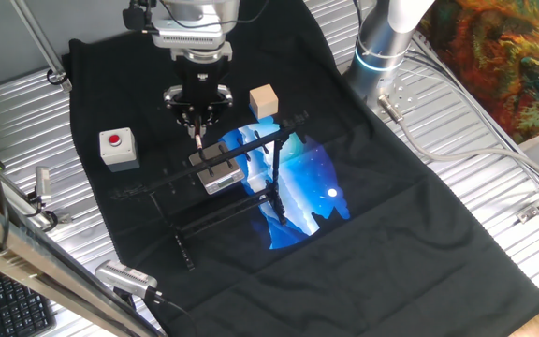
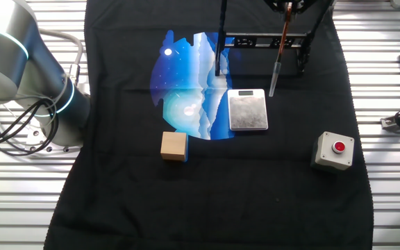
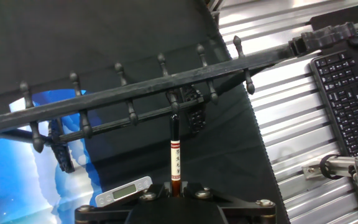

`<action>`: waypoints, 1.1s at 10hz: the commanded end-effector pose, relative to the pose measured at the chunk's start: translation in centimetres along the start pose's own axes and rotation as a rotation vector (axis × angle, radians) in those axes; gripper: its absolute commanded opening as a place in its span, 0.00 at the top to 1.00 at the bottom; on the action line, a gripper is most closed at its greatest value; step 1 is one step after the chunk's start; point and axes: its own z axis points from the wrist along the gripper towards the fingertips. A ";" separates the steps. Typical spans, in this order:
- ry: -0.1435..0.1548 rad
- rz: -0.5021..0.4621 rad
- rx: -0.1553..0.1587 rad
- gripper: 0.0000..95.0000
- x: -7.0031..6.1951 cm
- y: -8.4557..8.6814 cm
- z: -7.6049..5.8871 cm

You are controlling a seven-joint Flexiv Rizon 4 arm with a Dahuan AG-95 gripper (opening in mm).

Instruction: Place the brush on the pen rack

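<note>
Jaws clamped on the brush (image 3: 174, 155) upper shaft, gripper (image 1: 197, 118) beside the black pegged pen rack (image 3: 135, 90). Light, stiff, thin, probably slippery; hold mid-shaft, not the bristles.

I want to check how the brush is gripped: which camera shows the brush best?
The other fixed view: the brush hangs at full length below the gripper, reddish shaft and pale tip both clear. The hand view shows only the labelled upper end of its shaft; one fixed view shows only a short stub under the fingers.

Brush (image 2: 280, 48) aslant above the table, seemingly just before the pen rack (image 3: 135, 93).
</note>
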 end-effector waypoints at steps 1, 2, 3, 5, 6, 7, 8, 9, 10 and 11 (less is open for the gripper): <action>-0.003 0.001 0.003 1.00 0.0 0.0 0.1; -0.007 0.002 0.007 1.00 0.0 0.0 0.2; -0.009 0.003 0.009 1.00 0.0 0.0 0.3; -0.012 0.005 0.013 1.00 0.1 0.0 0.3; -0.011 0.006 0.014 1.00 0.0 0.0 0.3; -0.012 0.011 0.015 1.00 0.0 0.0 0.3; -0.012 0.013 0.015 1.00 0.0 0.0 0.3; -0.012 0.014 0.016 1.00 0.1 0.0 0.3; -0.012 0.014 0.016 1.00 0.1 0.0 0.4; -0.013 0.014 0.018 1.00 0.1 0.0 0.4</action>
